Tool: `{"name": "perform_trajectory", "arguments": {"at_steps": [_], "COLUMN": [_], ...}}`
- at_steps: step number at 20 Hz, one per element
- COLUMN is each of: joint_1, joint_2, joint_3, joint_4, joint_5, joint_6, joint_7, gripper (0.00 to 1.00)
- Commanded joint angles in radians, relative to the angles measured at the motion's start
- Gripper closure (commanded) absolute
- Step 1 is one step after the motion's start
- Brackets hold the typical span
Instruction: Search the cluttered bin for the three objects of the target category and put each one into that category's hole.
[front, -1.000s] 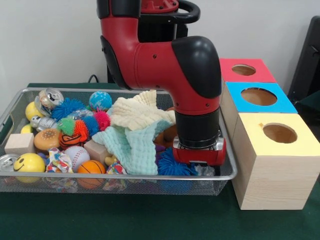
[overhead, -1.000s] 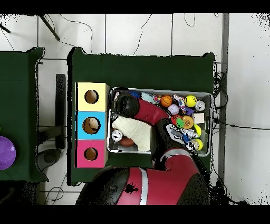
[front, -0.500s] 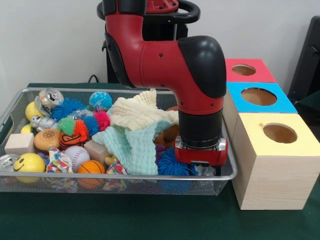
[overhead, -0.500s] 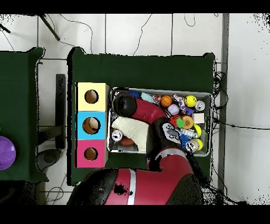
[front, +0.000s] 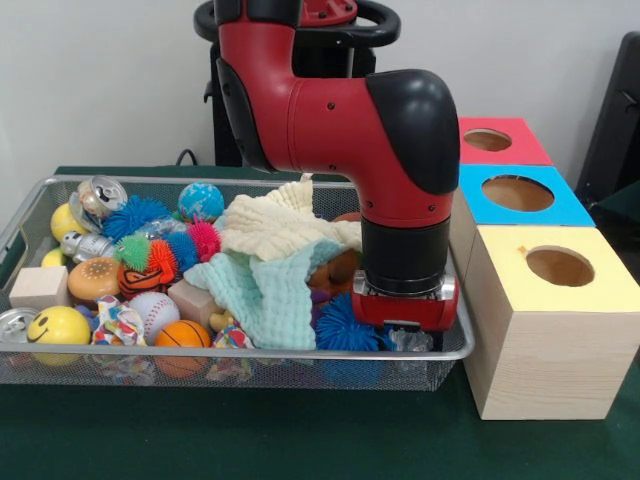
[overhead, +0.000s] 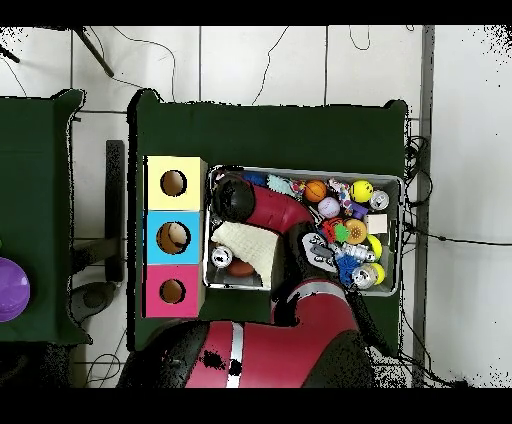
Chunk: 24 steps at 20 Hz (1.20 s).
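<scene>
Front view: we find no legible brand, label or writing on any item. The wire mesh bin holds mixed clutter: a yellow smiley ball, a baseball, a small basketball, a burger-shaped toy, a wooden block, a cream cloth lying on a mint cloth, and a blue spiky ball. The gripper is lowered into the bin's end nearest the boxes, just beside the blue spiky ball. It is open. Beside the bin stand a yellow-topped box, a blue-topped box and a red-topped box, each with one round hole.

Overhead view: the arm crosses the bin toward the yellow-topped box.
</scene>
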Motion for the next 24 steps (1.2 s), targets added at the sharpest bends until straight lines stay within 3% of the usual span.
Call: {"name": "perform_trajectory", "arguments": {"at_steps": [1,10,24], "joint_1": [0.009,-0.018,0.025], "joint_2": [0.0,-0.029,-0.102], "joint_3": [0.117,0.151,0.161], "joint_4": [0.026,0.089,0.241], "joint_5": [0.048,0.042,0.104], "joint_6": [-0.041,-0.062,-0.122], "joint_7": [0.208,0.217,0.305], "gripper": [0.0,0.0,0.0]}}
